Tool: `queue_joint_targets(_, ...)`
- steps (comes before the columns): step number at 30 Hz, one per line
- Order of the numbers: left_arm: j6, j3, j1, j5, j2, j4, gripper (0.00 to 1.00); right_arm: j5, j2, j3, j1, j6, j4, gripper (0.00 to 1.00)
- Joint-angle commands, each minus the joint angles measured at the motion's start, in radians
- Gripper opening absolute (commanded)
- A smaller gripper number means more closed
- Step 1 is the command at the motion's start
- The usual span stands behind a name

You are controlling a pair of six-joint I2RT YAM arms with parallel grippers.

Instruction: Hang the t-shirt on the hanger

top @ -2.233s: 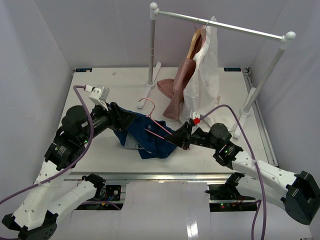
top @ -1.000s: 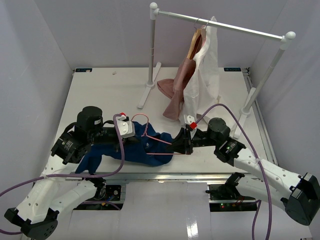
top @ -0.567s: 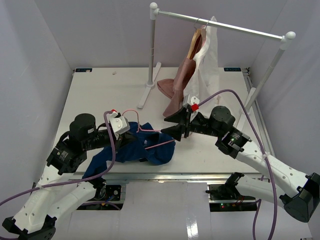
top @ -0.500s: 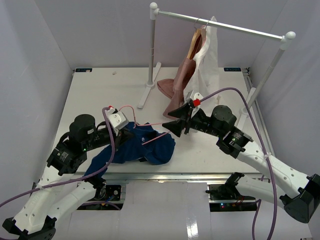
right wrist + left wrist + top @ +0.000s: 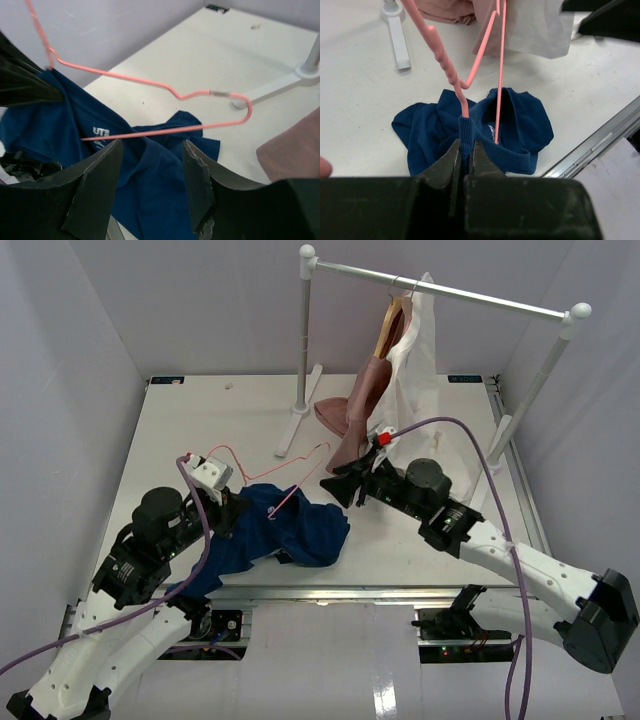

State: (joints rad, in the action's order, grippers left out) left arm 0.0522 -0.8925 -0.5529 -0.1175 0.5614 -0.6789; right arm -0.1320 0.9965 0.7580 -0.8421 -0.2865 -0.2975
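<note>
Left gripper (image 5: 466,146) pressed together on the ribbed collar of the t-shirt (image 5: 300,525) and on one arm of the hanger (image 5: 444,59) at once. Likely reason: to pin neck and wire together so the shirt could not slide off while the rest was worked on. The shirt lay crumpled in the lower centre of the top view, partly on the table (image 5: 200,410) and partly lifted at the collar. The hanger rose from the pinch toward the upper part of the left wrist frame, and its lower bar ran down into the neck opening. Only that end looked threaded, and the far shoulder stood bare. Right gripper (image 5: 152,150) spread and holding nothing, poised to the right of the blue cloth and the wire, probably to draw fabric over the free end. Surroundings: rack (image 5: 480,296) at upper right, carrying a dusty-pink garment (image 5: 360,410) and a white garment (image 5: 420,350) on a wooden hanger (image 5: 388,325). The pink hem hung close beside the right gripper, and the rack's foot (image 5: 297,412) lay near the hook. Both could snag a wide swing.
</note>
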Motion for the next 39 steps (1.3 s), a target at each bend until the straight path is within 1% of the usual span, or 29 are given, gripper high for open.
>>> queue_joint_targets(1, 0.069, 0.008, -0.001, 0.061, -0.057, 0.081, 0.0, 0.095, 0.147, 0.046, -0.084, -0.025, -0.063, 0.54)
queue_joint_targets(4, 0.096, 0.022, -0.001, 0.068, -0.066, 0.08, 0.0, 0.184, 0.217, 0.08, -0.144, -0.015, -0.067, 0.51)
queue_joint_targets(6, 0.127, 0.036, -0.001, 0.061, -0.072, 0.082, 0.0, 0.207, 0.257, 0.089, -0.181, -0.026, -0.086, 0.5)
queue_joint_targets(9, 0.148, 0.054, -0.001, 0.031, -0.073, 0.084, 0.0, 0.309, 0.3, 0.097, -0.217, -0.037, -0.108, 0.49)
queue_joint_targets(12, 0.152, 0.06, -0.001, 0.044, -0.082, 0.087, 0.0, 0.377, 0.356, 0.127, -0.244, -0.04, -0.096, 0.49)
queue_joint_targets(17, 0.142, 0.064, -0.001, 0.058, -0.096, 0.092, 0.0, 0.388, 0.413, 0.14, -0.263, -0.045, -0.11, 0.49)
queue_joint_targets(21, 0.142, 0.069, -0.001, 0.057, -0.113, 0.093, 0.0, 0.453, 0.457, 0.161, -0.277, -0.054, -0.085, 0.49)
queue_joint_targets(22, 0.141, 0.069, -0.001, 0.057, -0.116, 0.091, 0.0, 0.467, 0.464, 0.162, -0.279, -0.056, -0.081, 0.48)
queue_joint_targets(24, 0.136, 0.067, -0.001, 0.058, -0.127, 0.089, 0.0, 0.501, 0.475, 0.164, -0.279, -0.06, -0.074, 0.4)
queue_joint_targets(26, 0.127, 0.061, -0.001, 0.039, -0.141, 0.077, 0.0, 0.553, 0.476, 0.18, -0.271, -0.055, -0.06, 0.14)
queue_joint_targets(27, 0.119, 0.056, -0.001, 0.027, -0.146, 0.068, 0.0, 0.569, 0.474, 0.196, -0.256, -0.053, -0.043, 0.08)
queue_joint_targets(30, 0.086, 0.003, -0.001, -0.005, -0.145, -0.01, 0.0, 0.562, 0.453, 0.264, -0.175, -0.061, 0.071, 0.08)
queue_joint_targets(33, 0.056, -0.065, -0.001, 0.014, -0.135, -0.089, 0.0, 0.556, 0.409, 0.302, -0.099, -0.072, 0.149, 0.08)
queue_joint_targets(36, 0.025, -0.095, -0.001, 0.015, -0.144, -0.113, 0.0, 0.527, 0.361, 0.311, -0.037, -0.078, 0.185, 0.08)
queue_joint_targets(39, 0.003, -0.107, -0.001, -0.037, -0.152, -0.12, 0.0, 0.457, 0.354, 0.36, 0.016, -0.064, 0.227, 0.08)
